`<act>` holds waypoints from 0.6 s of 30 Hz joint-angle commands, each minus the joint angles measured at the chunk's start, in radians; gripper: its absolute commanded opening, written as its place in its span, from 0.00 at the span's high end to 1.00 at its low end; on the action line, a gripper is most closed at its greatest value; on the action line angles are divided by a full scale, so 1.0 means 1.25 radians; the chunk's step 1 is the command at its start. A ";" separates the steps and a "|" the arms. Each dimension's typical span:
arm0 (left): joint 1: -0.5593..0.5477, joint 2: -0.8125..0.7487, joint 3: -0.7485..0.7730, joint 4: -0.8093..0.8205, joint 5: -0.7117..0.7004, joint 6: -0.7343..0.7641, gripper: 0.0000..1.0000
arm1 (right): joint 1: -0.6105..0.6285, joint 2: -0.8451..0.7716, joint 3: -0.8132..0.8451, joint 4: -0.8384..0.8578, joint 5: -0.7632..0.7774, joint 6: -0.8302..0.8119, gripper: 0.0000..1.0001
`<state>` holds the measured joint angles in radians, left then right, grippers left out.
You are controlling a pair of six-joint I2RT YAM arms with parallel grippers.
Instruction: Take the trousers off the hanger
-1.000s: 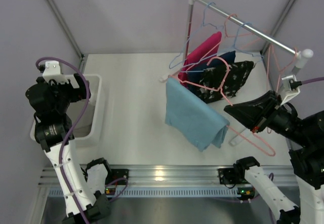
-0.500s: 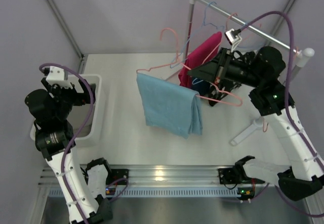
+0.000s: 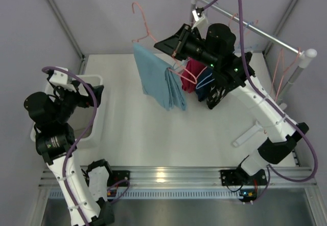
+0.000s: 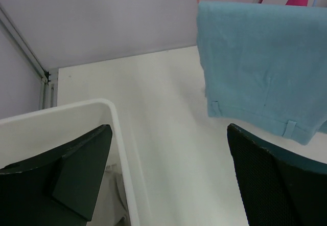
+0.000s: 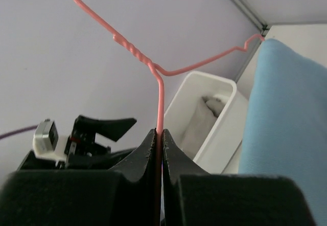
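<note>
The blue trousers (image 3: 156,80) hang folded over the bar of the pink hanger (image 3: 148,29). They are up in the air over the table (image 3: 133,134), well apart from the rack (image 3: 255,31) at the back, and they don't touch the table.

The right claw (image 3: 159,45) is clenched on the hanger's thin wire shoulder, below the twist. Its two tips are pressed flat w/ the wire btw them.

The left claw (image 3: 88,96) is spread wide w/ nothing in it. It sits over the white bin (image 3: 97,113) & looks at the trousers' low hem. There is a gap btw them, so no touch yet. A pale cloth (image 5: 207,114) lies in the bin, maybe the grey pair, can't tell.

Back on the rack hang a pink cloth (image 3: 190,80) & a dark cloth (image 3: 205,80).

My guess at the step: bring the hanger close so the left claw can pull the trousers off. To do it well:
- Right claw must grip hard, b/c the wire is thin & can spin.
- Hold the bar flat so the cloth won't slide off on its own.
- Left claw should bite both layers near the hem, not just one.
- Then pull down & to the bin side, slow, so the hanger doesn't swing.
- Let go only when the cloth is over the bin.
</note>
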<state>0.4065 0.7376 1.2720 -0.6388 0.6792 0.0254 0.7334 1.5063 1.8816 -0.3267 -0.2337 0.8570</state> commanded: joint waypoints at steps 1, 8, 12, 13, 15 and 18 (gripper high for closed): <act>0.005 -0.005 -0.022 0.112 0.058 0.028 0.01 | 0.049 0.056 0.181 0.090 0.120 0.009 1.00; 0.004 -0.028 -0.123 0.318 0.204 -0.107 0.02 | 0.105 0.196 0.372 0.083 0.286 0.014 1.00; -0.016 -0.046 -0.161 0.413 0.215 -0.116 0.02 | 0.148 0.249 0.443 0.110 0.363 -0.047 1.00; -0.024 -0.046 -0.165 0.414 0.200 -0.083 0.03 | 0.154 0.269 0.452 0.115 0.376 -0.075 1.00; -0.072 -0.024 -0.156 0.376 0.128 -0.028 0.04 | 0.169 0.287 0.479 0.121 0.418 -0.093 1.00; -0.231 0.081 -0.057 0.235 -0.111 0.095 0.05 | 0.175 0.318 0.497 0.141 0.436 -0.105 1.00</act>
<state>0.2623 0.7319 1.0977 -0.2924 0.7845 0.0074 0.9352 1.9202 2.3981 -0.3923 0.2127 0.7731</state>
